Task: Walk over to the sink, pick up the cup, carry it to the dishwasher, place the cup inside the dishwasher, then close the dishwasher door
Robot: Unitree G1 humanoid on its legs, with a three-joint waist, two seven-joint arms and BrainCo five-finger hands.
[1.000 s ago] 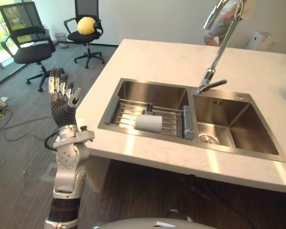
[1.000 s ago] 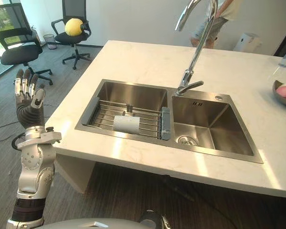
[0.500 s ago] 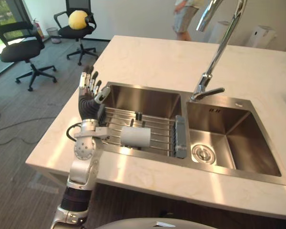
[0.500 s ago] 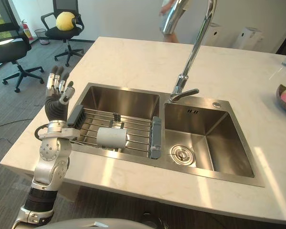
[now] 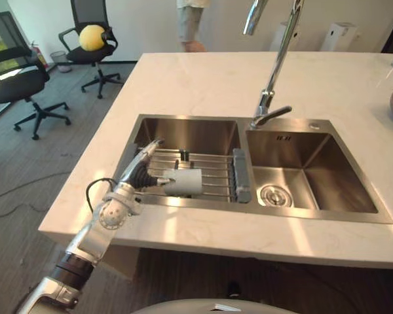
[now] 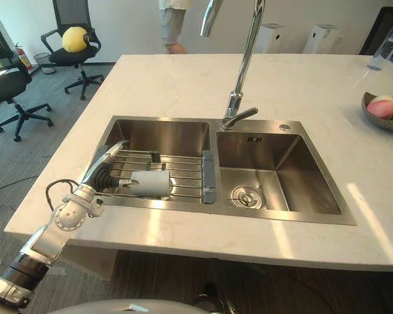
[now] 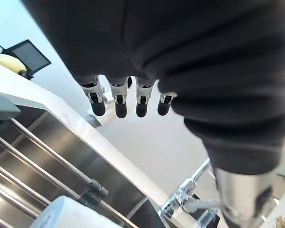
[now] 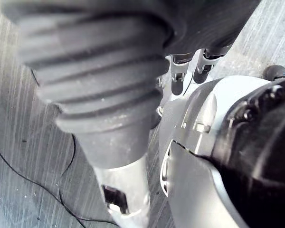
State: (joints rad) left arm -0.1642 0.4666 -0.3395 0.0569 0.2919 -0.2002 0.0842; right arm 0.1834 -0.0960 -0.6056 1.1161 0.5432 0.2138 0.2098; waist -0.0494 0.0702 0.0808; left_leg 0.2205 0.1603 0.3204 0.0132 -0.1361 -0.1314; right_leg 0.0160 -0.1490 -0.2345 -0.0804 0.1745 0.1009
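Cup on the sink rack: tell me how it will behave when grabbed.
Lying on its side on the wire rack, the cup will probably roll if nudged. It looks small and plain white, so it is likely light. Its smooth wall may slip in the left hand unless gripped firmly.

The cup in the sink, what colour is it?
The cup is white. It shows best in the right eye view.

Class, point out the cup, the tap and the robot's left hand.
cup (image 6: 150,184), right eye view, on its white side.
tap (image 6: 234,106), right eye view, on its base.
left hand (image 6: 103,175), right eye view, on its dark cover.
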